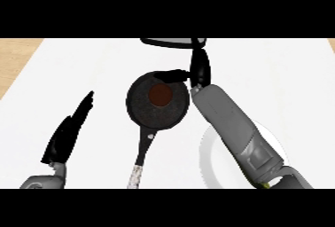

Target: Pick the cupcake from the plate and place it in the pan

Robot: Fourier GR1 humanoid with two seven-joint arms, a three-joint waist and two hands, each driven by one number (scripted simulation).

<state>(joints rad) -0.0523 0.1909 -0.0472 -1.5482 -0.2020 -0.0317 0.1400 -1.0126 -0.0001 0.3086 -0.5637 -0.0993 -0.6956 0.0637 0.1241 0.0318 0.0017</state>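
- White counter [288, 80] across the view, with a wood strip along the 9 o'clock edge.
- At centre, a dark pan [149, 116], with its handle [138, 159] toward 6 o'clock.
- Cupcake [160, 94]: a small brown round in the middle of the pan, resting on the pan's floor and already off the plate.
- Plate [211, 160]: white, at 4 o'clock from the pan, largely covered by the right forearm [229, 124].
- Right robot hand [200, 71]: at the pan's 1 o'clock rim, spread, with fingers toward 12 o'clock and thumb out over the rim toward 9 o'clock. Near the cupcake but seemingly apart from it, and pinching nothing, as far as can be judged.
- Left robot hand [68, 128]: at 8 o'clock, well apart from the pan, fingers straight and together, resting.
- Dark-rimmed oblong thing [171, 42] at 12 o'clock, cut by the edge; cannot tell what.
- Handling, as a judgement: probably light, soft and crumbly, easily dented on top and apt to tip if nudged.
- Best taken low round the sides, thumb against fingers, never pressed from above.
- Placement seemingly done; next, lift the right robot hand clear without brushing the cupcake.
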